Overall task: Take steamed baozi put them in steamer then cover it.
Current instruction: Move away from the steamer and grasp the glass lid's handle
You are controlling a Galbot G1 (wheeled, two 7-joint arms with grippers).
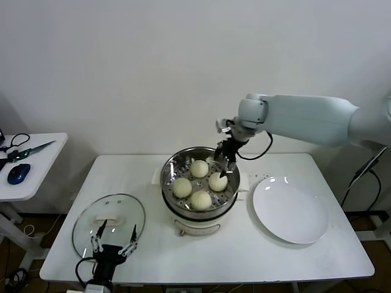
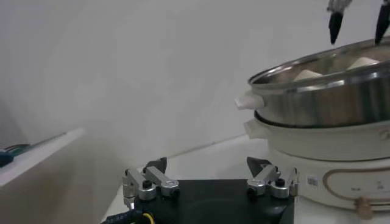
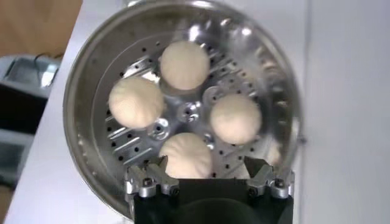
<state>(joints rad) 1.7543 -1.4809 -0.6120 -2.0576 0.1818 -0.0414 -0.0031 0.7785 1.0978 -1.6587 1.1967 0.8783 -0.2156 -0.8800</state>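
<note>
Hovering just above the steamer (image 1: 198,183), the right tool (image 1: 223,163) hangs with its jaws spread wide and nothing between them, its dark fingertips (image 1: 219,160) poised over the bun nearest the worktop's right side. All four steamed baozi (image 3: 184,65) sit on the perforated tray inside the steel pot, set in a rough ring around the tray's centre, each apart from its neighbours. The steamer stands near the middle of the worktop (image 1: 244,256), somewhat toward the far edge, on its white base.

The cover (image 1: 109,223) lies flat on the worktop near the front left corner, its cream handle facing up, well apart from the pot. The left tool (image 1: 113,239) hovers at the front edge by that corner, jaws fully apart and holding nothing, its fingertips over the near rim of the cover.

A white plate (image 1: 291,210) sits bare toward the right side of the worktop, just beside the steamer.
</note>
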